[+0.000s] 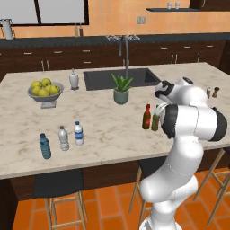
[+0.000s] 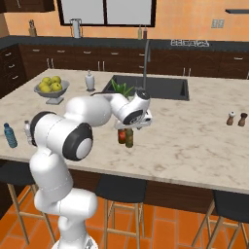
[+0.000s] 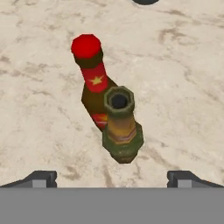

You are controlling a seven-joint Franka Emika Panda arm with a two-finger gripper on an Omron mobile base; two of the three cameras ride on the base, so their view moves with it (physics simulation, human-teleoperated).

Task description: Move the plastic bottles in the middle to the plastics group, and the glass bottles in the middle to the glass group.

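The olive-brown bottle stands upright, close to the red-brown bottle just beside it. The gripper hangs above it, fingers wide apart — empty. Judged from here, descend straight and clamp only the olive neck — without nudging its neighbour.

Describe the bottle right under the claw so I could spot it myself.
On the marble island, near its front edge ahead of the potted plant, two slim dark bottles stand together. It is the olive-brown bottle, open-topped; its neighbour, the red-brown bottle, has a red cap.
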